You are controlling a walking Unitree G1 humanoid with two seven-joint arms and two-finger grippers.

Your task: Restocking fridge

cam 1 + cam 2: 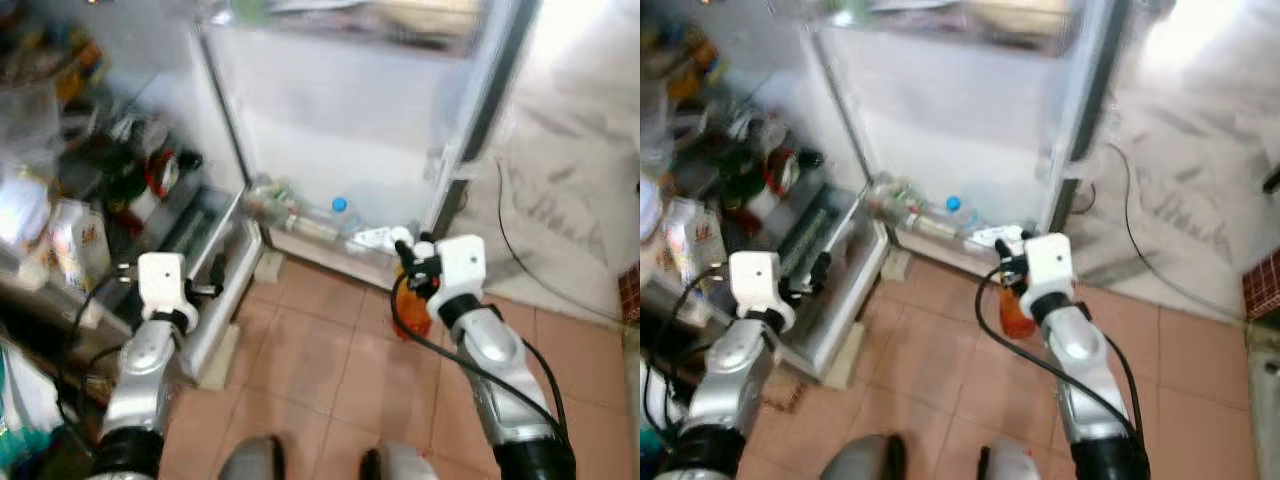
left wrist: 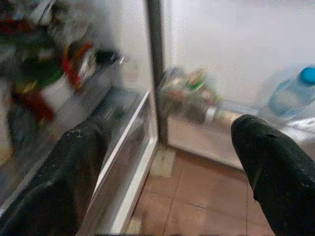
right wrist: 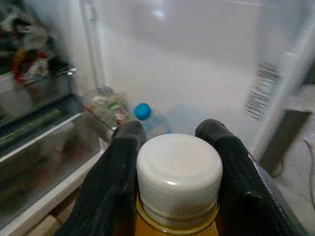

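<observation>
My right gripper is shut on an orange juice bottle with a white cap, held upright by its neck just in front of the open fridge door's bottom shelf. That shelf holds a blue-capped water bottle and a clear bottle lying on its side. My left gripper is open with nothing between its fingers, held near the fridge's lower drawer. The fridge interior on the left holds jars and packets.
The floor is tan tile. A white-and-grey marbled floor area with a black cable lies to the right of the door. Packets sit on the fridge shelves at far left.
</observation>
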